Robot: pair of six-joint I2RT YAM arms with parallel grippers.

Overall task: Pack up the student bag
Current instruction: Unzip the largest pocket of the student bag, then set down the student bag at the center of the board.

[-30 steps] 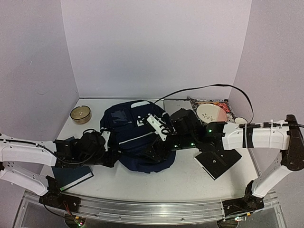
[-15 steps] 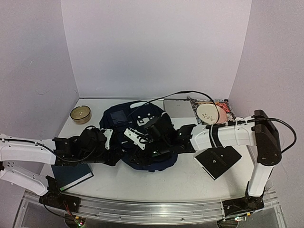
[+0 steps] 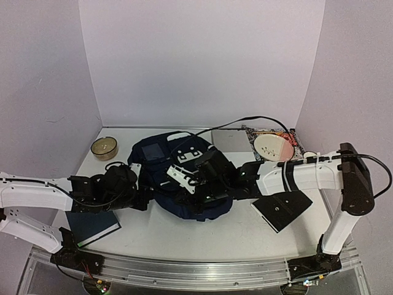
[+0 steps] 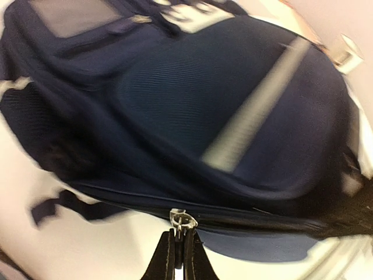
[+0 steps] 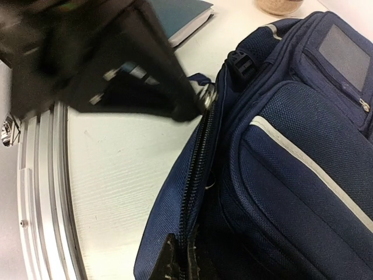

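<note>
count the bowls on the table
2: a tan bowl back left near the wall, and a white bowl back right. The student bag could hide more.

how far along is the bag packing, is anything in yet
Done: nothing visibly packed; the large navy-blue fabric backpack lies flat with its zip looking closed. In hand: the left gripper is shut on the metal zipper pull, and the right gripper is clamped on the bag's edge beside the zip, apparently to open it. Left: unzip, then load items such as the dark hardcover book lying outside it.
</note>
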